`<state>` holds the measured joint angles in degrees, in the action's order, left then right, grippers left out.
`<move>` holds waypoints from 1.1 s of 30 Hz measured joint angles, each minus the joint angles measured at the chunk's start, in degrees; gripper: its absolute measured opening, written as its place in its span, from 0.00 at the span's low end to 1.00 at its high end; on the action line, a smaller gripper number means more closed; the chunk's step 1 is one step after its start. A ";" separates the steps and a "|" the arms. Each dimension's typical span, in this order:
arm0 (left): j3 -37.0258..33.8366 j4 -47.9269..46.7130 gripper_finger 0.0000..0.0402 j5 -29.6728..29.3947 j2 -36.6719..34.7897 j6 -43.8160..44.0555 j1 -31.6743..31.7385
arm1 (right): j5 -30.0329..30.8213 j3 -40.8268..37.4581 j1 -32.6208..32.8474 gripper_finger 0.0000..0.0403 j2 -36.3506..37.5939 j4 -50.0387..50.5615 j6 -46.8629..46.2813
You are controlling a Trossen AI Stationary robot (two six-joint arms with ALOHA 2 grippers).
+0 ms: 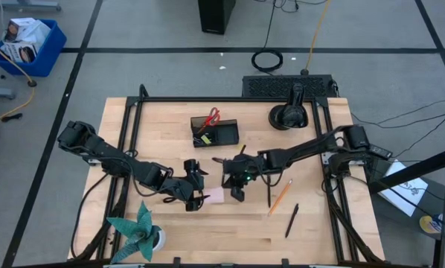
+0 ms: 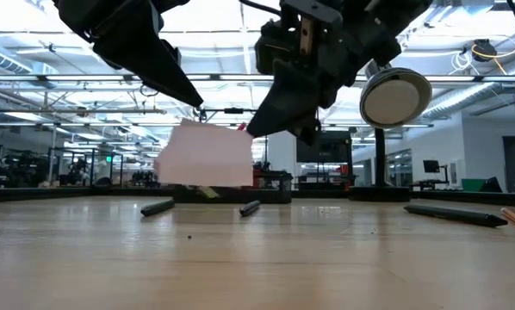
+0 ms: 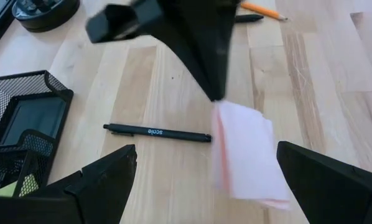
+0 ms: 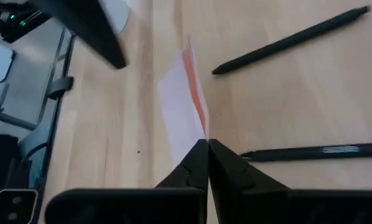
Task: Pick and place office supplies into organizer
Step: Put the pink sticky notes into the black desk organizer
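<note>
High view: my right gripper (image 1: 236, 195) is clenched on the near corner of the pink sticky-note pad (image 1: 216, 195), and my left gripper (image 1: 195, 186) stands just on the pad's other side, fingers spread wide and gripping nothing. In the low view the pad (image 2: 204, 155) hangs clear of the table (image 2: 257, 258), tilted, pinched at one upper corner only, its other edges free. My left wrist view shows it (image 3: 245, 152) between my own two spread fingers (image 3: 99, 180), touching neither. One black pen (image 3: 158, 131) lies flat on the wood close by the pad, between it and the organizer (image 1: 215, 132), which sits farther back near the table's middle, well apart from both grippers. Red-handled scissors (image 1: 211, 117) stand in its taller section. To my right lie an orange pencil (image 1: 280, 197) and another black pen (image 1: 292, 220), with bare wood around them. The teal paper plant (image 1: 137, 231) sits at the front left corner, near my left arm.
</note>
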<state>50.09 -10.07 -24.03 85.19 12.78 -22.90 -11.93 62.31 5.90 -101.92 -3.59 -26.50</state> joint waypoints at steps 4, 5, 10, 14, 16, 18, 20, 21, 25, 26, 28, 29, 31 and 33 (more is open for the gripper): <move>0.00 0.41 0.97 0.00 0.00 0.00 0.00 | 2.25 -1.52 -1.64 0.00 3.27 2.11 0.84; 0.00 0.38 0.97 0.01 0.00 0.01 0.00 | 3.12 -1.77 -2.10 0.00 4.17 3.41 1.37; 0.00 0.56 0.97 0.02 0.00 -0.04 -0.02 | 8.29 -3.13 -4.39 0.00 8.87 9.85 4.67; 0.00 1.13 0.97 0.04 0.00 -0.07 -0.02 | 8.97 -3.13 -6.98 0.00 12.40 12.44 7.85; 0.00 1.21 0.97 0.04 0.00 -0.12 0.00 | 8.96 -3.13 -8.56 0.00 13.49 13.08 9.01; 0.00 1.25 0.97 0.04 0.00 -0.37 0.00 | 8.95 -3.13 -10.32 0.00 14.33 13.89 10.07; 0.00 1.24 0.97 0.11 0.00 -0.45 -0.01 | 8.95 -3.05 -12.17 0.00 14.55 14.65 11.38; 0.00 1.29 0.97 0.17 0.00 -0.46 0.00 | 8.95 -2.88 -13.16 0.00 14.49 15.73 12.07; 0.00 1.36 0.97 0.24 0.00 -0.48 0.00 | 9.06 -2.22 -16.80 0.00 14.41 19.13 14.83; 0.00 1.36 0.97 0.24 0.00 -0.48 0.00 | 9.13 -1.96 -17.60 0.00 14.45 19.38 15.49; 0.00 1.35 0.97 0.24 0.00 -0.55 0.00 | 9.05 -1.19 -19.25 0.00 14.44 19.95 16.72; 0.00 1.35 0.97 0.24 0.00 -0.68 -0.01 | 8.94 -0.49 -19.95 0.00 14.40 20.78 17.40; 0.00 1.36 0.97 0.20 0.00 -1.06 0.01 | 9.11 1.52 -21.14 0.00 14.40 22.73 19.35; 0.00 1.34 0.97 -0.43 0.00 -1.06 0.36 | 9.49 3.38 -22.13 0.00 14.48 23.89 21.05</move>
<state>50.09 -8.73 -24.46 85.19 11.72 -22.54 -2.44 65.69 -16.23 -87.44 20.30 -5.45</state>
